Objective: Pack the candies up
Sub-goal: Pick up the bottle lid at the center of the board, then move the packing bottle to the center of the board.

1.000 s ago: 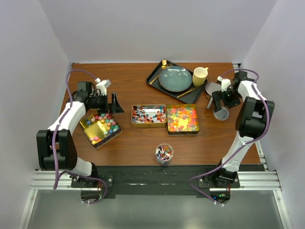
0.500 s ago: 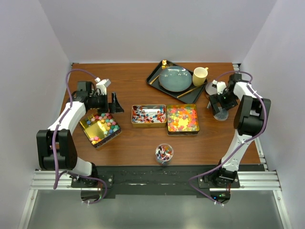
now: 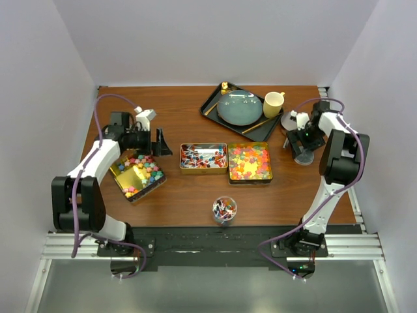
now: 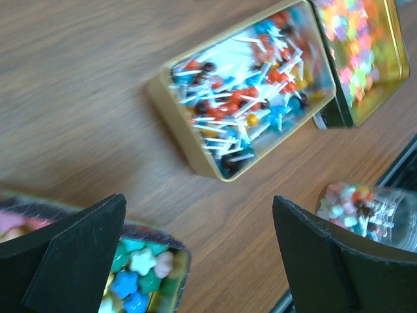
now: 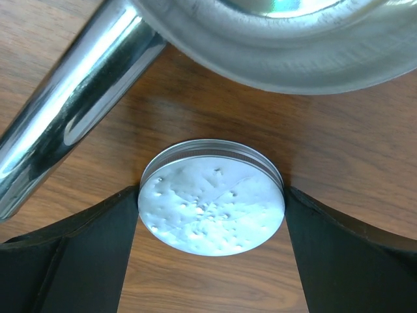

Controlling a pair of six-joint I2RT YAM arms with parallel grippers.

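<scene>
1. Looking at the candies first, we find most of them in three open gold rectangular tins [image 4: 174, 137] beyond the small clear glass jar [image 3: 225, 210]. The red-white-blue lollipops are just behind the jar, the orange-yellow-pink gummies [image 3: 249, 161] behind it and to the right, and the multicoloured chunky pieces [image 3: 144, 168] off to its left. The jar holds some too, but we cannot tell how full it is.
2. The round silver metal lid [image 5: 212, 207] lies flat on the brown wooden table [image 5: 365, 150], well to the right of the jar. The right gripper [image 5: 212, 195] has its fingers closed against the lid's rim on both sides.
3. We judge that hold to be the main risk. The rim is thin and low, so the lid could slip out or tip as it lifts.
4. A shiny steel scoop [image 5: 280, 45] sits just past the lid, farther from the jar. A skewed lift could knock its handle.
5. If the jar is not yet filled, capping it now would shut the rest of the sweets out.
6. The left gripper [image 4: 199, 208] hangs spread and empty, beyond the jar and to its left, between the chunky pieces' tin and the lollipops' tin. A low sweep toward the jar could clip a tin wall and scatter sweets, or topple the jar.
</scene>
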